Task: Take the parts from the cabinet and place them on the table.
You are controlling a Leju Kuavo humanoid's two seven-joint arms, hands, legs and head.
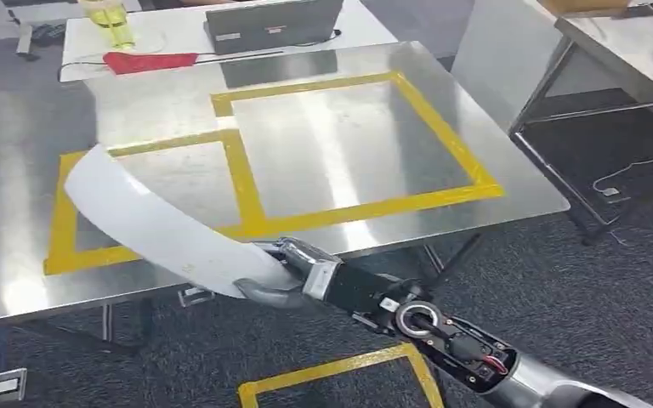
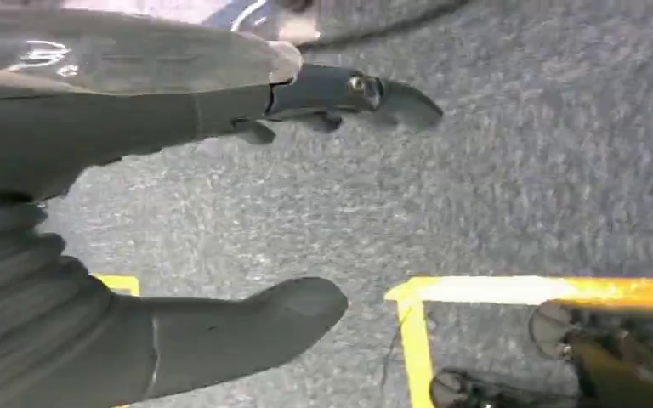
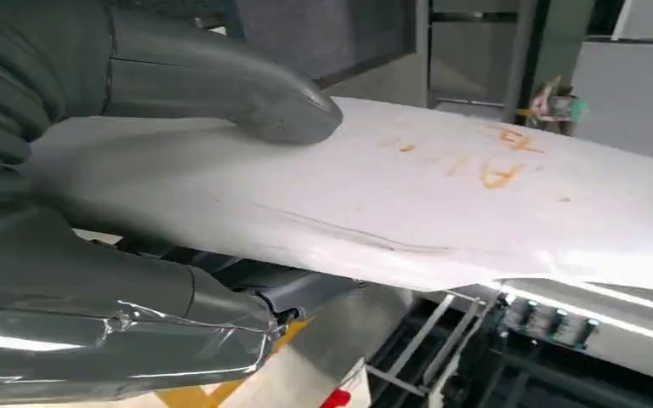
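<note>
Head view shows the right hand gripping one end of a long, curved white part, which reaches up and to the left from the hand and hangs over the near left portion of the steel table. Its far end lies above the smaller yellow-taped rectangle, while the held end and the hand sit just off the table's near edge. So the part's long axis runs diagonally away from the hand across that taped area, and setting it down would, I judge, call for carrying the held end forward over the table and lowering it. Whether the far tip already touches the steel cannot be told. Right wrist view adds what the head view lacks: the thick thumb presses on the part's upper face, other fingers wrap beneath it, and faint orange writing marks the white surface. Left wrist view shows the left hand hanging over grey carpet with fingers spread and nothing in it, well away from the part, so the right arm does the work.
</note>
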